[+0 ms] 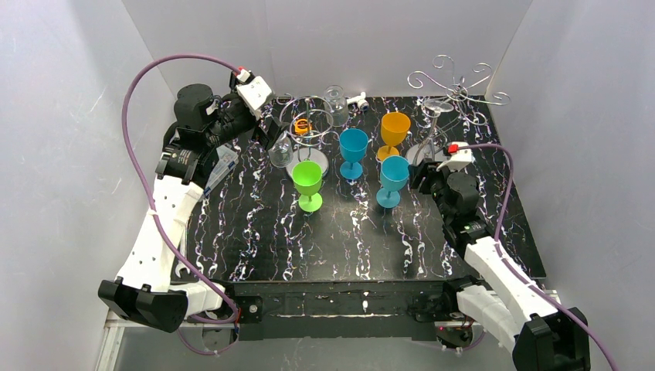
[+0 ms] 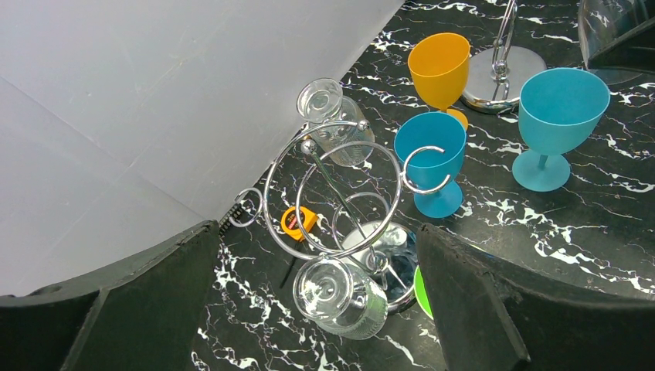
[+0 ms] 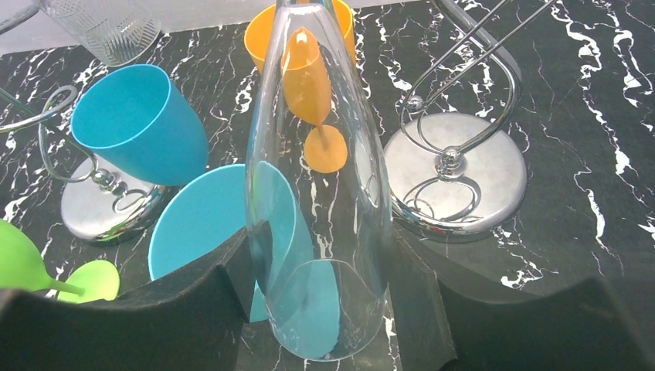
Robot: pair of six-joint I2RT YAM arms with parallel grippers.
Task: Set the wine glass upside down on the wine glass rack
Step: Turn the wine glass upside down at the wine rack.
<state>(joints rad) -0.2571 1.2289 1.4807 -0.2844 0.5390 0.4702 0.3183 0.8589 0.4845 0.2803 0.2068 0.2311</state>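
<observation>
The wine glass (image 3: pixel 317 193) is clear, smooth, glossy glass. The wine glass rack (image 3: pixel 463 178) is bright polished metal wire on a mirror-like round base; the shorter loop stand (image 3: pixel 96 212) has the same chrome finish. The orange goblet (image 1: pixel 395 127), green goblet (image 1: pixel 307 179), blue goblet (image 1: pixel 354 147) and teal goblet (image 1: pixel 393 174) look like opaque matt plastic. The surface (image 1: pixel 340 239) is black with white marbled veins and a faint sheen. The right gripper (image 3: pixel 320 278) has matt black fingers (image 3: pixel 185 317).
</observation>
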